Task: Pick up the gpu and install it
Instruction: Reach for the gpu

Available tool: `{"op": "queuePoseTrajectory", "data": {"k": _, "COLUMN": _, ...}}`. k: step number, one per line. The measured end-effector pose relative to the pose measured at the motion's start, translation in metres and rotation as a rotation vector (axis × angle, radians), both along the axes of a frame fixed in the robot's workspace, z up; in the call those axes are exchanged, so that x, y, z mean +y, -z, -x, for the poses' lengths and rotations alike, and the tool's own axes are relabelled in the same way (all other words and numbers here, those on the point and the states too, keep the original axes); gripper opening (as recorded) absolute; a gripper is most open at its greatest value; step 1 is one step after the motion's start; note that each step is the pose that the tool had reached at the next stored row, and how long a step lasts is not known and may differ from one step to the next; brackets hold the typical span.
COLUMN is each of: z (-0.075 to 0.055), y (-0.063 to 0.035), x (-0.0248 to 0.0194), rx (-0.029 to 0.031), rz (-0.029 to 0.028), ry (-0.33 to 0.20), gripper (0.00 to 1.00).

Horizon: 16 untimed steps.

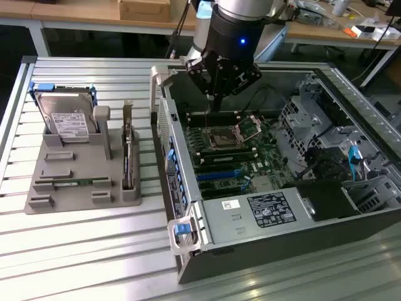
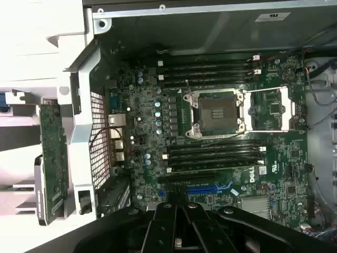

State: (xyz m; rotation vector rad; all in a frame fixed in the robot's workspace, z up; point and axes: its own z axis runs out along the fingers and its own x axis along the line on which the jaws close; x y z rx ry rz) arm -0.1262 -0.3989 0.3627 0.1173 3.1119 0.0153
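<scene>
Thin dark gpu stands on edge in a grey holder

An open computer case is being looked down into, and its green motherboard is being shown across the floor of it. The processor socket is being left uncovered (its metal frame is lying swung open beside it) and is being flanked by two banks of dark memory slots. A blue expansion slot is being seen just past the gripper, whose black fingers are being held pressed together. Outside the case wall, the gpu is being held upright by a grey holder.
</scene>
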Motion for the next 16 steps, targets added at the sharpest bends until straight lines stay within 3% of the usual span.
{"op": "queuePoseTrajectory", "data": {"k": 2, "z": 0.011, "y": 0.0000, "x": 0.0000, "rx": 0.0000, "rz": 0.0000, "ry": 0.000, "gripper": 0.11}}
{"op": "queuePoseTrajectory", "data": {"k": 16, "z": 0.023, "y": 0.0000, "x": 0.0000, "rx": 0.0000, "rz": 0.0000, "ry": 0.000, "gripper": 0.11}}
